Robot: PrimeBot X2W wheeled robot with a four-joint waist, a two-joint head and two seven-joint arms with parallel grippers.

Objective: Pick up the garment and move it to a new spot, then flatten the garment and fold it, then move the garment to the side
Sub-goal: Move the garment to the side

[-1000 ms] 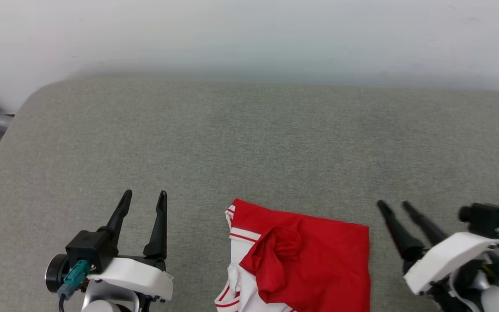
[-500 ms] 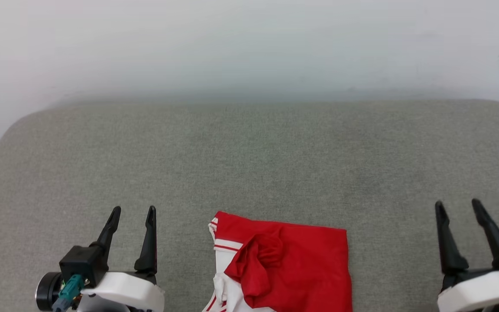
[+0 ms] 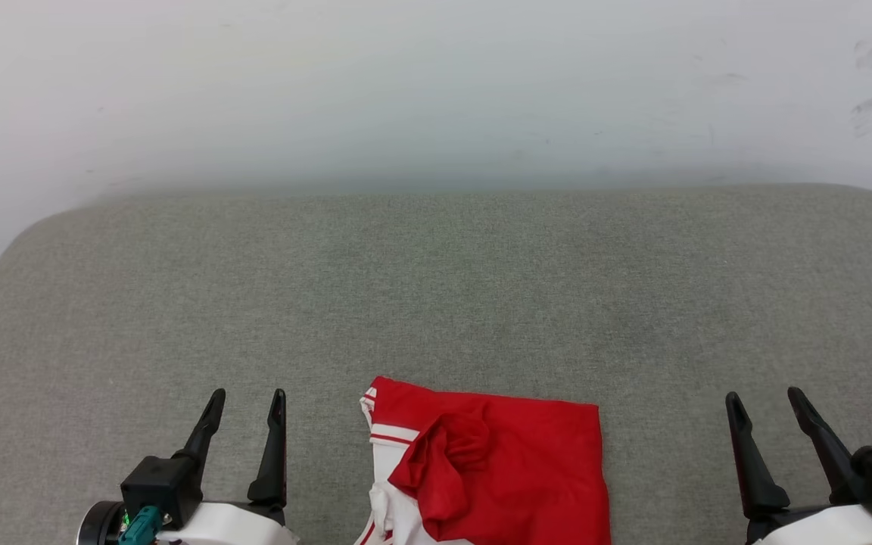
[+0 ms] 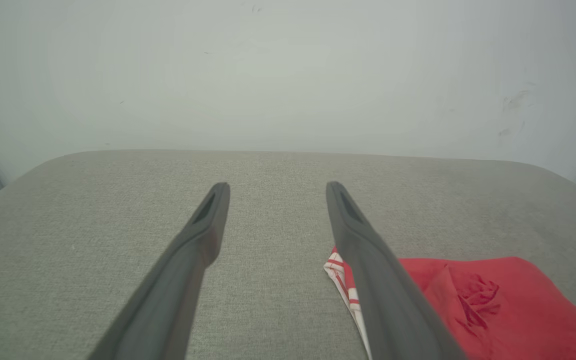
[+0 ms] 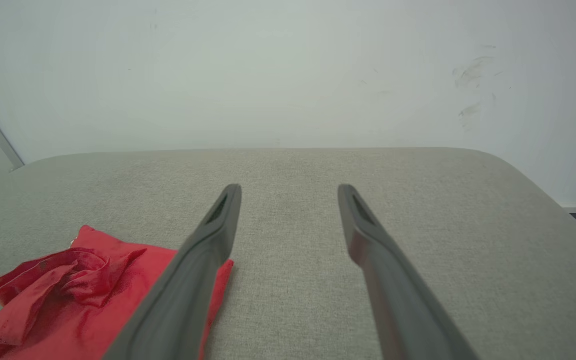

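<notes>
Here the shirt [image 3: 496, 469] lies roughly folded at the near edge of the grey fabric surface [image 3: 436, 288], red side up, w/ a bunched lump near the middle & white striped trim on its left edge. The left gripper [image 3: 247, 395] is near it on the left, fingers apart, holding nothing. The right gripper [image 3: 763, 395] is farther off on the right, also spread & empty. Behind is a pale wall [image 3: 436, 91].

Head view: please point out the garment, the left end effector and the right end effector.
garment [image 3: 527, 454], head view, on its flat red cloth.
left end effector [image 3: 248, 397], head view, midway between its fingertips.
right end effector [image 3: 763, 397], head view, midway between its fingertips.
</notes>
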